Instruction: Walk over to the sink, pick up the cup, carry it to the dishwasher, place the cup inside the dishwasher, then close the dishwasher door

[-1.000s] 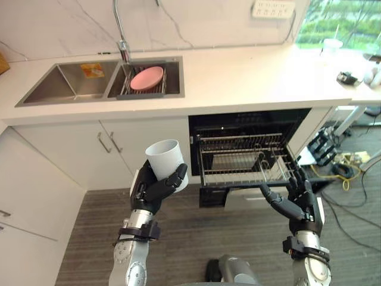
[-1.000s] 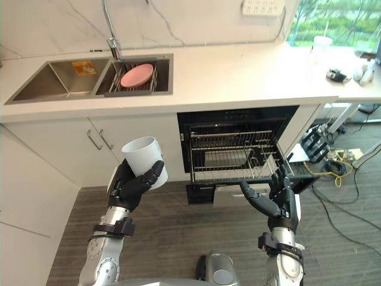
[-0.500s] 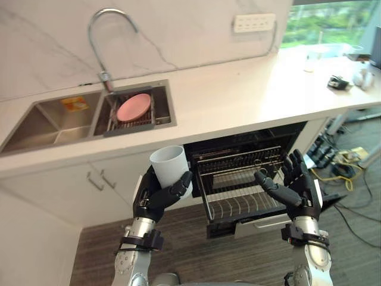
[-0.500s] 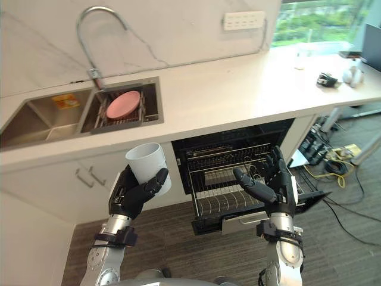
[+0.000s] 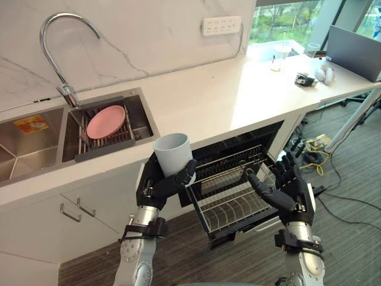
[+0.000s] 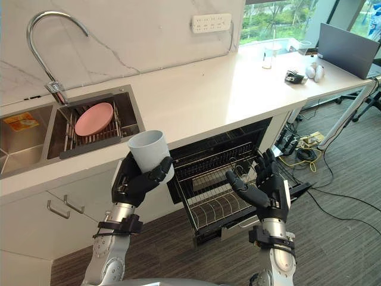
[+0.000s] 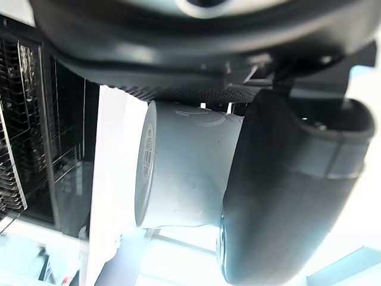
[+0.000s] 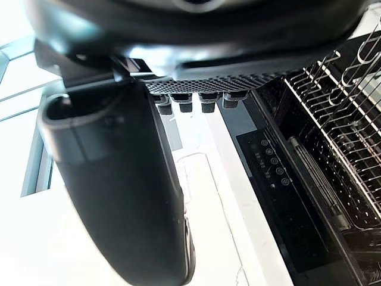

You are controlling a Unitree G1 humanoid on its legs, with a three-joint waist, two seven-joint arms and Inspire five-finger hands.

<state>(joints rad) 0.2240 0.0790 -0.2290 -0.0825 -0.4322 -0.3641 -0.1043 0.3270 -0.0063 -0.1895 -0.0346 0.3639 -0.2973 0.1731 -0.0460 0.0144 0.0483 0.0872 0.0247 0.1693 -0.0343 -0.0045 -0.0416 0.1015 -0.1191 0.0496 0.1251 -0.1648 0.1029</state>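
**A:** What's different from a second ago?

**B:** Mostly the view has swung. The whole picture has shifted, so the head camera moved, not the things. The worktop point(image 5: 226, 95) now runs off toward its far right corner. The sink point(image 5: 140, 116) has slid toward the left edge. The open dishwasher point(image 5: 262, 140) under the worktop's front edge now sits straight ahead, between the arms.

**A:** And inside it?

**B:** The rack point(image 5: 229, 202) is pulled out and looms larger than before. Its wire prongs look bare, as far as I can see.

**A:** The pink plate?

**B:** The plate point(image 5: 106, 121) is where it was, in the sink's drainer basket.

**A:** And the cup?

**B:** The cup point(image 5: 172, 154) stays upright, mouth up, in the left robot hand point(image 5: 159, 189). Fingers and thumb are curled round its lower wall. It is held before the worktop's front edge, just left of the rack. The right robot hand point(image 5: 287, 193) is empty, with its fingers spread straight, near the rack's right side.

**A:** Meaning?

**B:** I'd judge the pick-up done and the carry nearly over. What's left is lowering the cup into the rack, then shutting the dishwasher.
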